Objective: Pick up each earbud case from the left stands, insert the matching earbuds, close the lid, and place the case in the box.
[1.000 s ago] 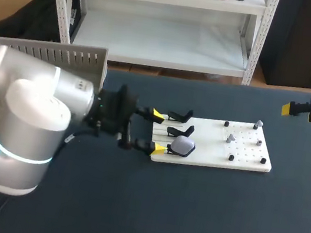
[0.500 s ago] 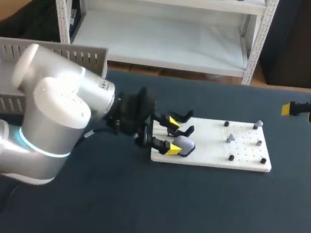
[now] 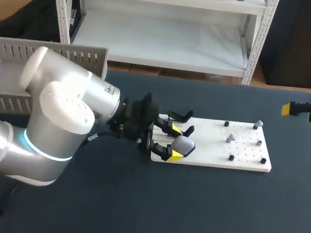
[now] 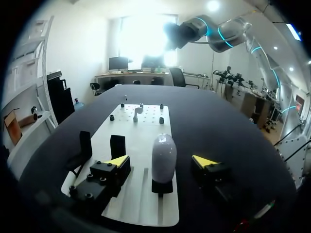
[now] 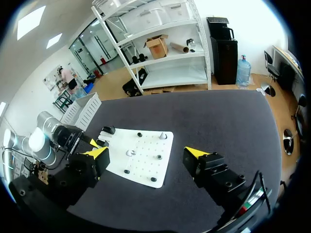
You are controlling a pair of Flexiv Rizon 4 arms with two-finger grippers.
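Earbud case sits upright on its little black stand, long axis vertical, rounded end up, right between the left gripper fingers. They're spread wide and not touching it. Two more black stands are beside it on the white board, which lies on the dark table. The grey box is behind the left arm. The right gripper hangs wide open over the table, holding nothing.

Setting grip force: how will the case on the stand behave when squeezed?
The case looks smooth and rounded, so it may slip in a pinch. It stands upright on a narrow stand, so an off-centre push could tip it. Its hard-looking shell is probably rigid.
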